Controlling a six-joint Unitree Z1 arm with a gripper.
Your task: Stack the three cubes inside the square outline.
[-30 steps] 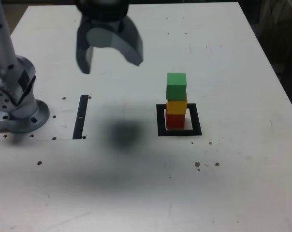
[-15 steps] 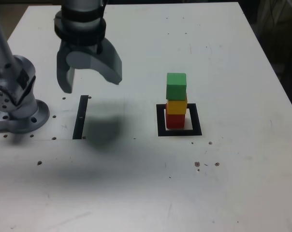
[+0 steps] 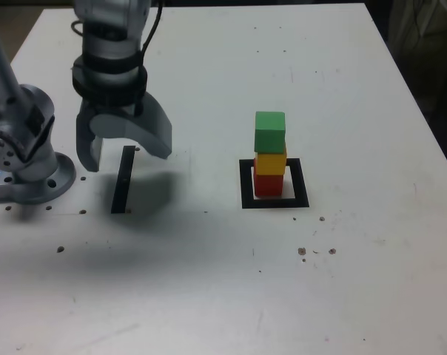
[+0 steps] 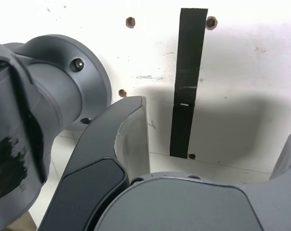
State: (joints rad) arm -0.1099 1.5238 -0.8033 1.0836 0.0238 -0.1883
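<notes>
The hand [image 3: 126,155] is wide open and holds nothing — it hangs just above the black strip [image 3: 123,180], near the arm base [image 3: 24,166], at the exterior view's left. From the hand, the task's things lie toward that view's right, well apart: green cube [image 3: 269,131] on yellow cube [image 3: 271,162] on red cube [image 3: 268,184], a vertical stack inside the outline [image 3: 245,185] on the table [image 3: 342,281]. Stack looks complete, approx. straight — I judge no further reach is needed, only to keep the hand away from that side.
</notes>
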